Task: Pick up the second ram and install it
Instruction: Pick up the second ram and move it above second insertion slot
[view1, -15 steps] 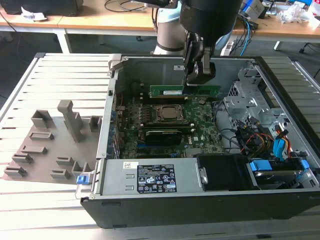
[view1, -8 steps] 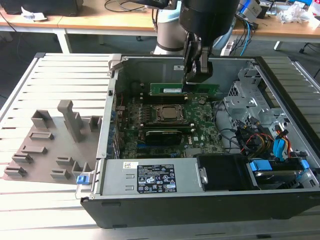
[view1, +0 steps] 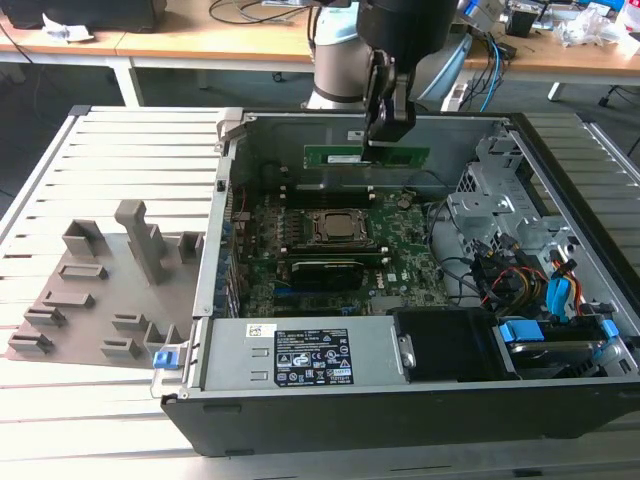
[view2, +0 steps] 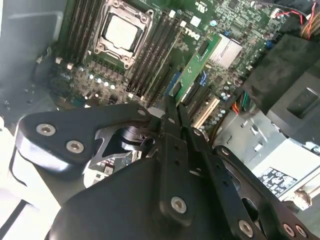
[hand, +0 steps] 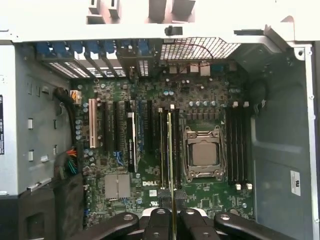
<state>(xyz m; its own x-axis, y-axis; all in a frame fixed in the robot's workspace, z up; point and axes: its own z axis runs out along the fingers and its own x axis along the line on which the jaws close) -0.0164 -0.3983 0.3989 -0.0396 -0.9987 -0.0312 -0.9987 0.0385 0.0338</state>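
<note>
Clamping the green ram stick (view1: 335, 156) by its upper edge, the claw (view1: 381, 140) is holding it level inside the open computer case (view1: 400, 430), hovering above the memory slots (hand: 162, 150) just beside the processor socket (view1: 343, 228), not yet seated.

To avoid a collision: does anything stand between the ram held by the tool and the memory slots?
Nothing visible does. The second ram hangs in the tool over memory slots beside the processor socket.

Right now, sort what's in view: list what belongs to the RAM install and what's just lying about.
Job: second ram, clamped in the end effector; memory slots.
Lying about: grey fixture tray; black expansion card; power supply.
</note>
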